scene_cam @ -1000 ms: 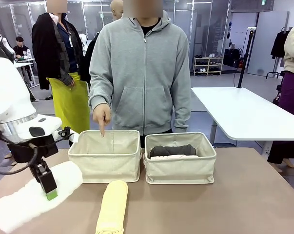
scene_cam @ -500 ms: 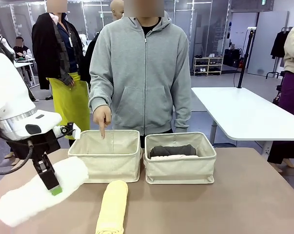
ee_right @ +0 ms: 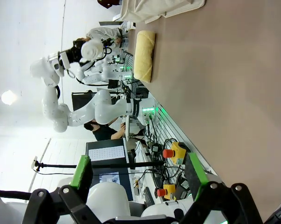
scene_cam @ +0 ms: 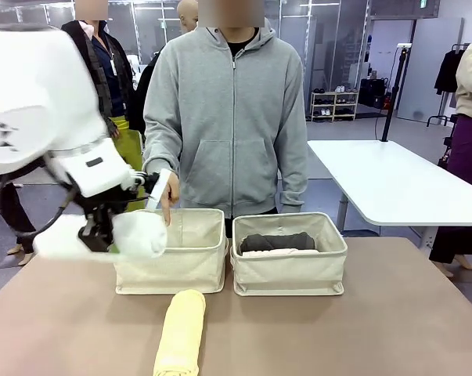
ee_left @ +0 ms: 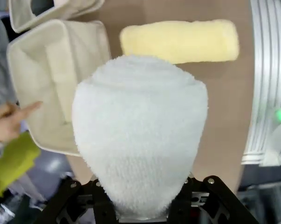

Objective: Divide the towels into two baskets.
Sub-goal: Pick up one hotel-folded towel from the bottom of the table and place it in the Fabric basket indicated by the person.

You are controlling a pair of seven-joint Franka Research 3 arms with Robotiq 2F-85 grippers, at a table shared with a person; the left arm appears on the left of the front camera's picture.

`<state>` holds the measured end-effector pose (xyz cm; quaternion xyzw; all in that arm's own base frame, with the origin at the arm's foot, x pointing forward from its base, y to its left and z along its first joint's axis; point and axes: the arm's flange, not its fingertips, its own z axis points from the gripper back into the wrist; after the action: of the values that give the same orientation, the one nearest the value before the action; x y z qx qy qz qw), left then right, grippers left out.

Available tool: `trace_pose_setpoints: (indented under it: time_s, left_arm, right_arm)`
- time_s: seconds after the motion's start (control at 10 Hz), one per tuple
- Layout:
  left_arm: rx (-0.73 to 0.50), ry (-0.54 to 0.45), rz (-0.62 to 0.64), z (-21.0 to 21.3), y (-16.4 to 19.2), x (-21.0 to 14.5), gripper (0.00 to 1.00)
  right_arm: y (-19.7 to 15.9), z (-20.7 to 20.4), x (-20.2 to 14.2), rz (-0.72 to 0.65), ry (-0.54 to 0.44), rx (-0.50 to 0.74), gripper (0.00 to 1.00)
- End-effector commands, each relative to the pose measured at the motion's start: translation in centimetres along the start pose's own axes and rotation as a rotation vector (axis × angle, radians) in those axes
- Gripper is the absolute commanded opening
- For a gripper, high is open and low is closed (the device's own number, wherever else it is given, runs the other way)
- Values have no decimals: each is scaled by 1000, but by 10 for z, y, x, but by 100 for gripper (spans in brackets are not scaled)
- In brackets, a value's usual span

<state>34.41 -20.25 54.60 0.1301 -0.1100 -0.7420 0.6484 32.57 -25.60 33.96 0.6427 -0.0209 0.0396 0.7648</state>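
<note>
Left gripper (scene_cam: 101,235): we see it pinching the white towel (scene_cam: 138,233), held clear of the bench (scene_cam: 392,313).
White towel: its end overlaps the left basket (scene_cam: 173,270) rim, just right of this gripper.
Yellow towel (scene_cam: 181,329): on the bench, below and right of it.
Person's hand (scene_cam: 166,190): just above-right, finger pointing into the left basket.
Right gripper (ee_right: 139,173): we see its fingers spread, nothing between.

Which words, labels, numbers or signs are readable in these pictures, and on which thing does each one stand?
None can be read.
Screen in the right wrist view: a page with a grid, too small to read.
Baskets, white towel, yellow towel, hoodie: no print visible.
</note>
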Motion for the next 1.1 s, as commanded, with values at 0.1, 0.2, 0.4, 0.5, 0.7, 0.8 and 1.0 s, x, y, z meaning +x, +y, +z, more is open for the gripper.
trace_pose_setpoints:
  time_s: [0.1,0.2,0.4,0.5,0.7,0.8,1.0]
  left_arm:
    - [65,-22,-112,-37,87,-3,40]
    - [67,-34,-138,-52,112,-1,40]
    - [35,-15,-106,-85,154,5,40]
    - [18,7,-88,-98,167,8,40]
    - [-10,-32,-20,-127,190,17,40]
    - [-13,-40,-18,-138,196,20,40]
    - [-41,-18,32,-175,211,26,40]
  right_arm:
    - [3,-2,-2,2,-2,-13,100]
    - [3,-2,-2,2,-2,-13,100]
    - [3,-2,-2,2,-2,-13,100]
    - [3,-2,-2,2,-2,-13,100]
    - [3,-2,-2,2,-2,-13,100]
    - [3,-2,-2,2,-2,-13,100]
    - [3,-2,-2,2,-2,-13,100]
